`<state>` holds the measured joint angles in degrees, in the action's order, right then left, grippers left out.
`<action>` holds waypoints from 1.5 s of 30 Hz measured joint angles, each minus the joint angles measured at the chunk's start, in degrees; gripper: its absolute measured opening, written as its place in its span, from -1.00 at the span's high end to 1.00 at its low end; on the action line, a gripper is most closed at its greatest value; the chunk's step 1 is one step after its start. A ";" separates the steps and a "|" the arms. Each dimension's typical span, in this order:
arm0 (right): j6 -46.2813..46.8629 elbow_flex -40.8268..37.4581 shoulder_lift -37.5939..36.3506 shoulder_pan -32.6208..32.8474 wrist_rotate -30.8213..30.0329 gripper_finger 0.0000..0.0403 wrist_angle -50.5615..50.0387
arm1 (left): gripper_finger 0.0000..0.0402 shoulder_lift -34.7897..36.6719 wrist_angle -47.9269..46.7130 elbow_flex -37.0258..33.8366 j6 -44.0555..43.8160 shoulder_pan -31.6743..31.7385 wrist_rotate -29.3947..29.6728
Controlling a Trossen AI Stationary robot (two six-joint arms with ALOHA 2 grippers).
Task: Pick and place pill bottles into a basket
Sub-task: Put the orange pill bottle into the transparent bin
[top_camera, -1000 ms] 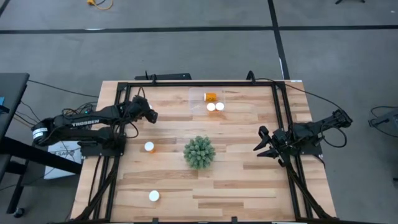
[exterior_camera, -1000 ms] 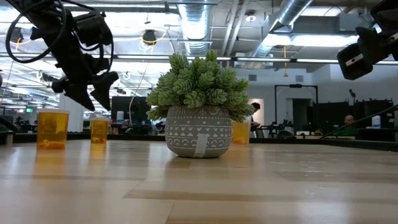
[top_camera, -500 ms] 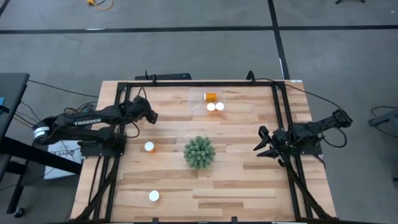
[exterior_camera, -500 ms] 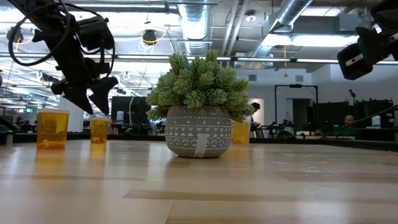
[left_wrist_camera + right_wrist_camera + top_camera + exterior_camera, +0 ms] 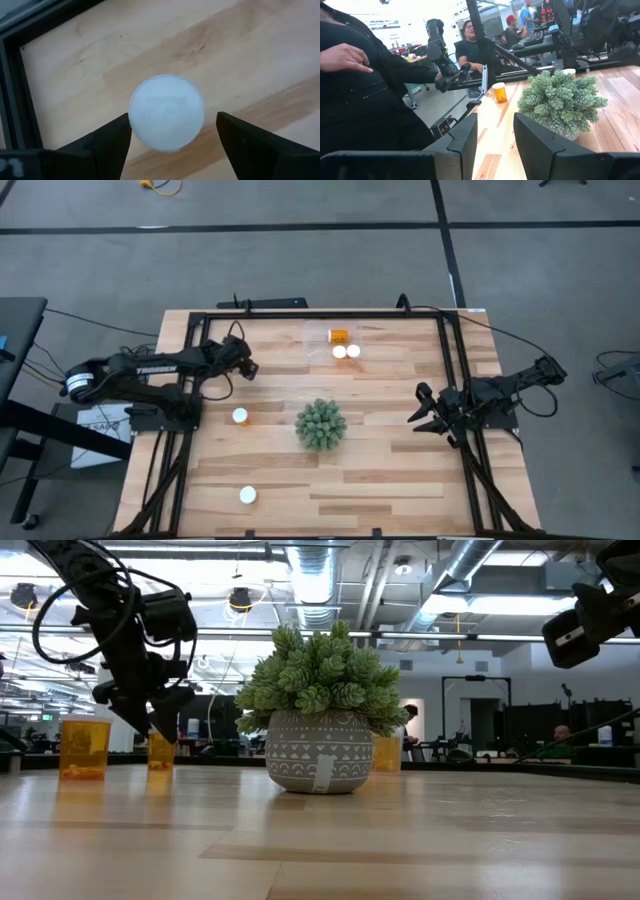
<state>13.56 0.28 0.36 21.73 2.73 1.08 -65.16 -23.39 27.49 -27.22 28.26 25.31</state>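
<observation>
Directly under the left gripper (image 5: 170, 132) stands a bottle (image 5: 166, 119), white cap up; the fingers (image 5: 107, 142) are spread wide on either side, not touching it. "TROSSEN" reads on that arm. Three bottles (image 5: 345, 345) sit in the basket (image 5: 318, 332), whose clear walls are hard to make out. Another bottle (image 5: 247, 495) stands beyond the plant (image 5: 320, 424). By the right edge, the right gripper (image 5: 416, 415) rests partly open and empty.

The light wooden plank bench (image 5: 380, 470) carries a spiky green potted plant (image 5: 321, 424), a clear plastic basket (image 5: 318, 335), and three loose white-capped orange pill bottles (image 5: 240, 416).
</observation>
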 joint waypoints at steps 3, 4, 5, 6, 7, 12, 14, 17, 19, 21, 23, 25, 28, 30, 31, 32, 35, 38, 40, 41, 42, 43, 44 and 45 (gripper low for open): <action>-0.01 0.00 0.00 -0.01 0.00 0.41 -0.01 | -0.40 -1.17 1.53 0.00 0.84 1.10 -0.23; 0.00 0.00 0.00 -0.01 -0.01 0.41 0.00 | -0.40 -1.55 1.73 0.00 1.17 1.47 -0.55; 0.00 0.01 0.00 -0.01 0.00 0.41 -0.01 | -0.40 -1.84 2.13 0.00 1.43 1.91 -0.95; -0.01 0.00 0.00 -0.01 0.01 0.41 -0.02 | -0.40 -1.98 2.36 0.00 1.65 2.24 -1.05; 0.00 0.01 0.00 -0.01 -0.01 0.41 0.00 | -0.39 -2.09 2.64 0.00 1.89 2.45 -1.06; 0.00 0.01 0.00 -0.02 0.01 0.41 -0.01 | -0.22 -2.23 2.84 0.00 2.27 3.27 -2.36; 0.00 0.01 0.00 -0.02 0.00 0.41 0.00 | -0.10 -2.23 2.88 0.00 2.49 3.42 -2.61; -0.01 0.01 0.00 -0.02 0.01 0.41 0.00 | 0.06 -2.23 3.10 0.00 2.82 3.42 -3.10; -0.01 0.00 0.00 -0.02 0.01 0.41 0.00 | 0.09 -2.23 3.58 0.00 2.86 3.41 -3.54; -0.02 0.02 0.00 -0.02 0.01 0.41 -0.02 | 0.09 -2.23 3.84 0.00 2.86 3.40 -3.60; 0.00 0.00 0.00 0.00 -0.01 0.41 0.00 | 0.09 -2.23 3.91 0.00 2.83 3.40 -3.62; -0.02 0.00 0.00 -0.01 0.01 0.41 -0.01 | 0.06 -2.23 4.10 0.00 2.83 3.40 -3.72; -0.01 0.00 0.00 -0.02 0.01 0.41 0.00 | 0.03 -2.23 5.63 0.00 2.62 3.40 -4.55; -0.02 0.00 0.00 0.00 0.01 0.41 -0.01 | 0.05 -2.21 7.46 0.00 2.30 3.40 -5.50; -0.01 0.00 0.00 -0.02 0.01 0.41 0.00 | 0.08 -2.21 8.65 0.01 2.21 3.40 -6.20; 0.00 0.02 0.00 -0.02 0.01 0.41 -0.02 | 0.09 -2.21 9.67 0.20 2.16 3.40 -6.91; -0.02 0.00 0.00 -0.02 0.01 0.41 0.00 | 0.09 -2.21 11.54 1.71 2.03 3.40 -8.17; -0.01 0.00 0.00 -0.02 0.01 0.41 0.00 | 0.09 -2.21 12.66 4.28 2.47 3.40 -9.04; 0.00 0.00 0.00 -0.02 -0.01 0.41 0.00 | 0.08 -2.21 14.66 6.13 3.04 3.40 -10.71; -0.02 0.00 0.00 -0.02 0.01 0.41 -0.02 | 0.07 -2.21 15.62 7.15 3.28 3.40 -11.55; -0.02 0.00 0.00 -0.02 -0.01 0.41 -0.02 | 0.07 -2.21 16.49 8.25 3.61 3.40 -12.33; -0.02 0.01 0.00 -0.02 0.00 0.41 0.00 | 0.07 -2.21 17.67 9.21 3.99 3.40 -13.46; 0.00 0.01 0.00 -0.02 -0.01 0.41 -0.01 | 0.08 -2.21 18.85 10.11 4.18 3.36 -14.50; 0.00 0.01 0.00 -0.02 -0.01 0.41 -0.01 | 0.09 -2.21 20.08 10.97 4.36 3.35 -15.47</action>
<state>13.56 0.29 0.36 21.72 2.73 1.07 -67.37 -3.31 38.45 -22.85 31.62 9.84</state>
